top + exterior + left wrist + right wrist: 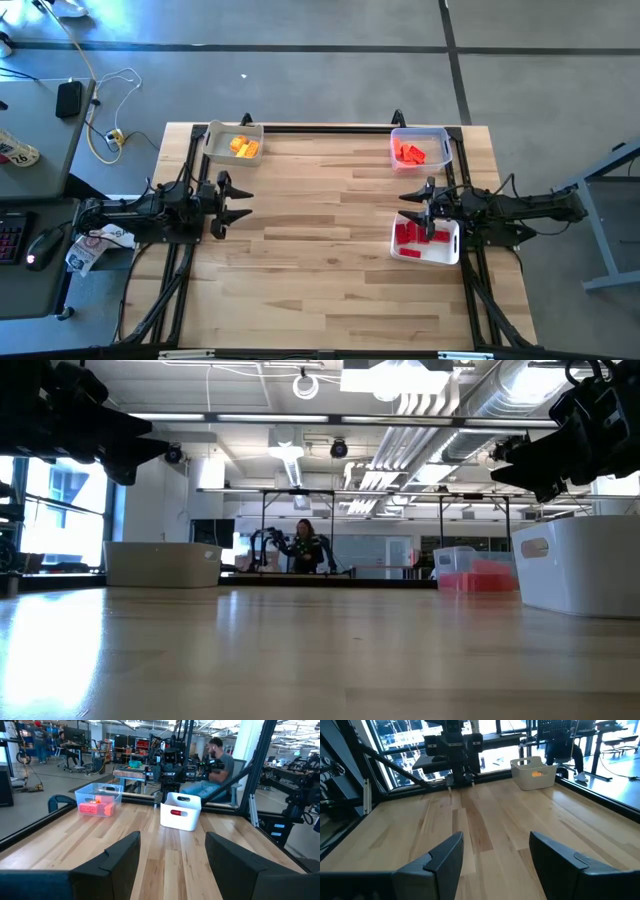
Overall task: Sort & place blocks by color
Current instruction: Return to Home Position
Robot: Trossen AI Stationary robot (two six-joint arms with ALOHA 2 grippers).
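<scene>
Now little can go wrong; the right gripper [424, 206], fingers wide and holding nothing, hangs just by the white bin [450, 254] and could bump it if it dips; the left gripper [228, 203] is wide and empty too; the small bright red blocks [418, 235] lie in that bin; the orange blocks [409, 152] lie in the clear bin [420, 131]; the yellow blocks [243, 146] lie in the gray bin [235, 127].

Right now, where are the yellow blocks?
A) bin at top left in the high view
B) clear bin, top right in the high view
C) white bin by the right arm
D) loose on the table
A: the yellow blocks lie in the top-left bin; the clear bin holds orange blocks, the white bin red blocks.
</scene>
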